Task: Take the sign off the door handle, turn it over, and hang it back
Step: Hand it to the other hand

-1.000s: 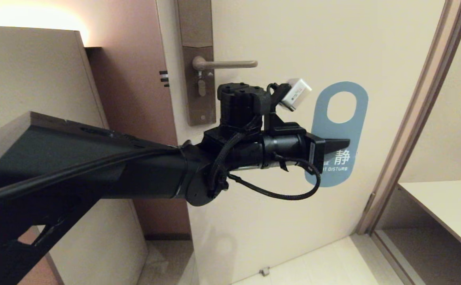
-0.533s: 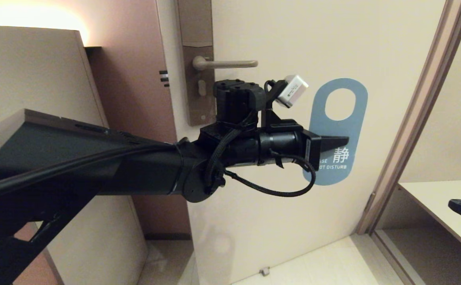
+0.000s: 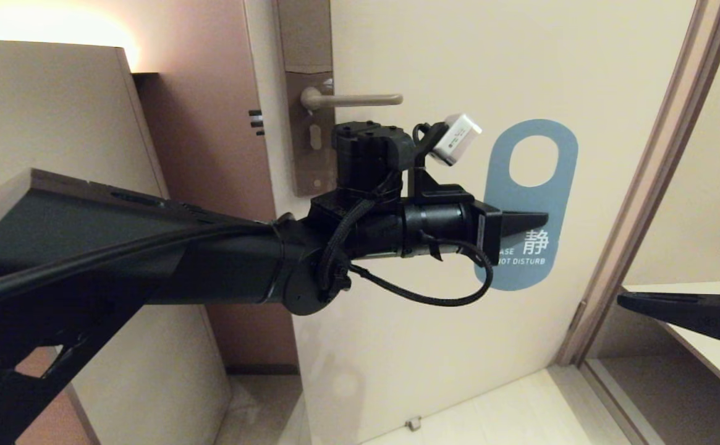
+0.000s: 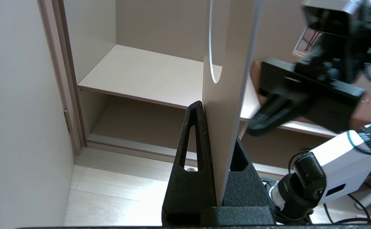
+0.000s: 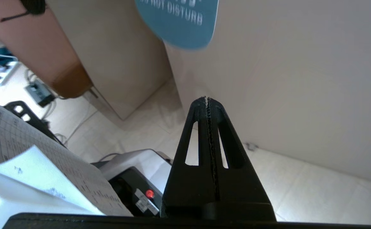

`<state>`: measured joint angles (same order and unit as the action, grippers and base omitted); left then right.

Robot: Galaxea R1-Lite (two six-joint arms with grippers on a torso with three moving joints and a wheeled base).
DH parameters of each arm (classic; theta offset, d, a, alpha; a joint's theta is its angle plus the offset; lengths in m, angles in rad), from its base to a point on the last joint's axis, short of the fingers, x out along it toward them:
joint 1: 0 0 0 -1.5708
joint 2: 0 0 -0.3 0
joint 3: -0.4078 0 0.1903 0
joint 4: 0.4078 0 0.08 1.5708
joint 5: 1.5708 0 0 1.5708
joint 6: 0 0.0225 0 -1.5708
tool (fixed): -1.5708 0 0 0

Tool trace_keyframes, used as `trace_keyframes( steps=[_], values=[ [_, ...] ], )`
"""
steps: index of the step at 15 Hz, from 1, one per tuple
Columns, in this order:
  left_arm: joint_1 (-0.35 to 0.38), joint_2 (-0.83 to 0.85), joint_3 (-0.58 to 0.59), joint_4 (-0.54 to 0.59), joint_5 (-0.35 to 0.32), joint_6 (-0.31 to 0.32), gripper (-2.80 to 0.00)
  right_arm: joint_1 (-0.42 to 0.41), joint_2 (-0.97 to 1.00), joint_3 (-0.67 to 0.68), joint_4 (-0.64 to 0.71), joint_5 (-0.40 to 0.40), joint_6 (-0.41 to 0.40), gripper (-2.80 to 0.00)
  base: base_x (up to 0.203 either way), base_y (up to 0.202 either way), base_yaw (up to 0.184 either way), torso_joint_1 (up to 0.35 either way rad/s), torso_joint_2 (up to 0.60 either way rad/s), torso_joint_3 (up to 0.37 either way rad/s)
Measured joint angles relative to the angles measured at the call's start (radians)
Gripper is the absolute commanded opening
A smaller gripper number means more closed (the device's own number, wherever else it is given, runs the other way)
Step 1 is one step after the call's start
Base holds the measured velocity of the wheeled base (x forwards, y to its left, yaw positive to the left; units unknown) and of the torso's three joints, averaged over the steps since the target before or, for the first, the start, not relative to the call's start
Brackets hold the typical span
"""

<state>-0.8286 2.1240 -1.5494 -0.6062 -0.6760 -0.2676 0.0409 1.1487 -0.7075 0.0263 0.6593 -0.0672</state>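
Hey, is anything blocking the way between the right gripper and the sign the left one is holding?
Nothing visible does. The right gripper, jaws shut, sits low to the right of the sign, with open air between them. The left gripper pinches the sign from its other side, nearer the door handle.

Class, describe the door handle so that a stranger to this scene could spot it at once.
Start at the cream door and find the tall brownish lock plate near its edge. The door handle is the slim beige lever pointing sideways from that plate, above the keyhole; nothing else there sticks out horizontally.
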Motion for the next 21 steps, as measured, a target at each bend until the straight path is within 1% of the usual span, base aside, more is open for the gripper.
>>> trace_keyframes(
  steps=[4,7,10,13,16,17,21],
  values=[
    [0.0,0.001,0.0,0.0,0.0,-0.007,-2.8,0.0,0.127,-0.011,-0.156,0.005,0.005,-2.8,0.0,0.0,0.0,0.0,0.0,0.0],
    [0.0,0.006,0.001,0.0,0.0,-0.018,-2.8,0.0,0.185,-0.012,-0.184,0.007,0.005,-2.8,0.0,0.0,0.0,0.0,0.0,0.0],
    [0.001,0.011,0.002,0.0,0.0,-0.022,-2.8,0.0,0.231,-0.015,-0.242,0.007,0.007,-2.8,0.0,0.0,0.0,0.0,0.0,0.0],
    [0.008,0.016,0.002,0.0,-0.003,-0.022,-2.8,0.0,0.255,-0.016,-0.249,0.006,0.006,-2.8,0.0,0.0,0.0,0.0,0.0,0.0],
    [0.016,0.022,0.003,-0.001,-0.024,-0.022,-2.8,0.0,0.26,-0.017,-0.249,0.007,0.005,-2.8,0.0,0.0,0.0,0.0,0.0,0.0],
    [0.017,0.024,0.003,-0.008,-0.025,-0.022,-2.8,0.0,0.259,-0.017,-0.249,0.006,0.005,0.0,0.0,0.0,0.0,0.0,0.0,0.0],
    [0.024,0.037,0.007,-0.051,-0.027,-0.023,-2.8,-0.001,0.252,-0.008,-0.249,0.002,0.002,0.0,0.0,0.0,0.0,0.0,0.0,0.0]
  ],
)
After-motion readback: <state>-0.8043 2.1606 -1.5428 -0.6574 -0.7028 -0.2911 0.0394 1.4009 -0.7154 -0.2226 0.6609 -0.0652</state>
